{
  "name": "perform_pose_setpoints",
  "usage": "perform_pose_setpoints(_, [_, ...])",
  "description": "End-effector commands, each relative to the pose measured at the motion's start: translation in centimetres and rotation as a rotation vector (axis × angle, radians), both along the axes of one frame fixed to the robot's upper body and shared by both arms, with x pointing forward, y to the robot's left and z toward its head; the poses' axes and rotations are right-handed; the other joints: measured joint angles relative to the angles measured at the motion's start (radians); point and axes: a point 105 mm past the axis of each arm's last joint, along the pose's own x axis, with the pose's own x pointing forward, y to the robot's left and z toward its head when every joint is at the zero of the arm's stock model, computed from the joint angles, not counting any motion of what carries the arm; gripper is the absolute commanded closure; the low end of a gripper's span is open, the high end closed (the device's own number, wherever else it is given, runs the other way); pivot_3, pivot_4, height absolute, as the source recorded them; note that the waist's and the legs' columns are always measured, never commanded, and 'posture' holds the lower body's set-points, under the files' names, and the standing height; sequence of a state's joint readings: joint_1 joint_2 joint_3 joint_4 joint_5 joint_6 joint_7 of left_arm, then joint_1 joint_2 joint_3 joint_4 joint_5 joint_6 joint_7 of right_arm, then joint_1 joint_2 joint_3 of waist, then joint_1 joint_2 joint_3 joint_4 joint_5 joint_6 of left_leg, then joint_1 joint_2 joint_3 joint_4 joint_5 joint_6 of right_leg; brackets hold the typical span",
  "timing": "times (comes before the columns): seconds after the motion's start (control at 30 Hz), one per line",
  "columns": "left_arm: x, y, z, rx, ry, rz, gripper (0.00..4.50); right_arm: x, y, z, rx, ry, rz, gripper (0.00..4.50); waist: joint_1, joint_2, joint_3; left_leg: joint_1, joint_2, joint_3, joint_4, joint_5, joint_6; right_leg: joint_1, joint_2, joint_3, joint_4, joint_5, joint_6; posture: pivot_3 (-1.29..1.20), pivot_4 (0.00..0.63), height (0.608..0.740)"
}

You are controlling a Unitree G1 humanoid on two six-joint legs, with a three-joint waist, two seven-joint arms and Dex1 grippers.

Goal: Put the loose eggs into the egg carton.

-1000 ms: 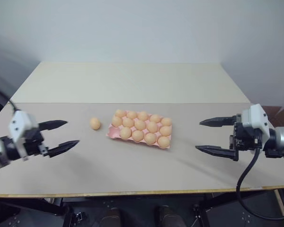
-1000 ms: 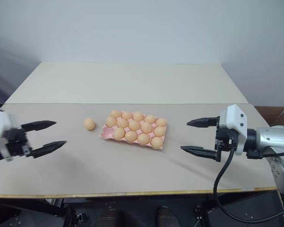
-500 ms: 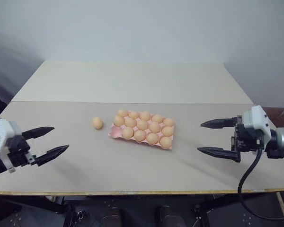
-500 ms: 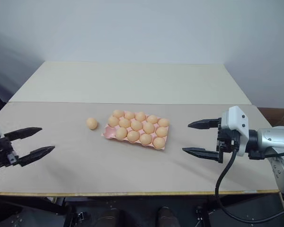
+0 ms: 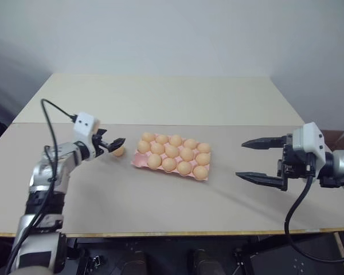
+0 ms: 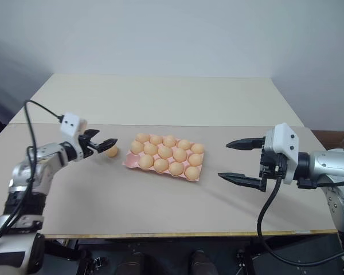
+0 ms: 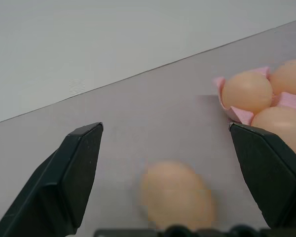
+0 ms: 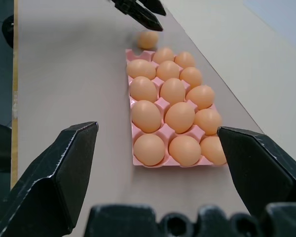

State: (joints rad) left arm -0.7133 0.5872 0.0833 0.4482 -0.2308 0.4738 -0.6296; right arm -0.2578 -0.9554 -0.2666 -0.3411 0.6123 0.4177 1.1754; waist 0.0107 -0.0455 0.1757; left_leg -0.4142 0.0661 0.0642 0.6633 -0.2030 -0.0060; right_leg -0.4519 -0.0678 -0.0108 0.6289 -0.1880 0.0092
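Observation:
One loose egg lies on the table just left of the pink egg carton. My left gripper is open, one finger on each side of this egg; the fingers stand apart from it. The carton holds several eggs, and its front-left corner cup is bare pink. My right gripper hangs open over the table to the right of the carton, holding nothing. Seen from the right wrist, the loose egg lies beyond the carton, under the left gripper.
The carton sits on a grey-beige table whose front edge runs close to me. A paler table section stretches behind it up to the wall. A black cable loops off my left arm.
My left arm has swung forward and right from the table's left edge to the loose egg, its open fingers now around it. The right gripper has stayed put.

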Motion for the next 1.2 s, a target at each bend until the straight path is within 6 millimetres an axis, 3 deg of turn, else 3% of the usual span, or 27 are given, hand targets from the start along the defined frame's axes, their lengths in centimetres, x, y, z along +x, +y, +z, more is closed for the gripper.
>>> perform_pose_setpoints(0.03, [1.6, 0.5, -1.0, 0.086, 0.030, 0.066, 0.04, -0.6, 0.1, 1.1, 0.007, -0.066, 0.007, 0.00, -0.002, 0.000, 0.000, 0.000, 0.000, 0.000, 0.000, 0.000, 0.000, 0.000, 0.000, 0.000, 0.000, 0.000, 0.000, 0.00, 0.150, 0.740])
perform_pose_setpoints(0.2, [2.3, 0.3, -2.4, 0.130, 0.090, 0.098, 0.04, -0.9, 0.0, 1.2, 0.004, -0.070, -0.002, 0.00, -0.003, 0.000, 0.000, 0.000, 0.000, -0.001, 0.000, 0.000, 0.000, 0.000, 0.000, 0.000, 0.000, 0.000, 0.000, 0.00, 0.150, 0.740])
perform_pose_setpoints(0.4, [1.5, -0.6, -3.9, 0.116, 0.144, 0.040, 0.04, -1.0, 0.0, 1.3, 0.008, -0.073, -0.007, 0.00, -0.001, 0.000, 0.000, 0.000, 0.000, -0.001, 0.000, 0.000, 0.000, 0.000, 0.000, 0.000, 0.001, 0.000, 0.000, 0.00, 0.150, 0.740])
perform_pose_setpoints(0.5, [1.3, -0.3, -4.3, 0.121, 0.161, 0.052, 0.64, -0.9, 0.1, 1.3, 0.009, -0.074, -0.005, 0.00, 0.000, 0.000, 0.000, 0.000, 0.000, -0.001, 0.000, 0.000, 0.000, 0.000, 0.000, 0.000, 0.001, 0.000, 0.000, 0.00, 0.150, 0.740])
perform_pose_setpoints(0.7, [0.8, 1.0, -3.1, 0.130, 0.114, 0.084, 2.56, -0.5, 0.2, 1.4, 0.013, -0.082, -0.005, 0.00, -0.008, 0.000, 0.000, 0.001, 0.000, -0.001, 0.000, 0.000, 0.000, 0.000, 0.000, 0.000, 0.001, 0.000, 0.000, 0.00, 0.150, 0.740])
perform_pose_setpoints(0.8, [0.6, 1.2, -1.6, 0.143, 0.059, 0.060, 2.82, -0.5, 0.1, 1.4, 0.014, -0.082, -0.009, 0.00, -0.014, 0.000, 0.000, 0.001, 0.000, -0.001, 0.000, 0.000, 0.000, 0.000, 0.000, 0.001, 0.001, 0.000, 0.000, 0.00, 0.150, 0.740])
perform_pose_setpoints(0.97, [-1.2, -1.7, 2.6, 0.126, -0.101, -0.188, 2.82, -0.5, 0.1, 1.3, 0.016, -0.079, -0.015, 0.00, -0.008, 0.000, 0.000, 0.000, 0.000, -0.001, 0.000, 0.000, 0.000, 0.000, 0.000, 0.000, 0.000, 0.000, 0.000, 0.00, 0.150, 0.740])
perform_pose_setpoints(1.1, [-3.3, -5.2, 3.3, 0.099, -0.135, -0.418, 2.82, -0.4, 0.2, 1.2, 0.020, -0.080, -0.019, 0.00, 0.002, 0.000, 0.000, 0.000, -0.001, -0.001, 0.000, 0.000, 0.000, 0.000, -0.001, 0.000, 0.000, 0.000, 0.000, 0.00, 0.150, 0.740])
perform_pose_setpoints(1.2, [-3.9, -6.3, 3.0, 0.091, -0.124, -0.488, 2.82, -0.5, 0.2, 1.2, 0.022, -0.081, -0.020, 0.00, 0.001, 0.000, 0.000, 0.000, -0.001, -0.001, 0.000, 0.000, 0.000, 0.000, -0.001, 0.000, 0.001, 0.000, 0.000, 0.00, 0.150, 0.740])
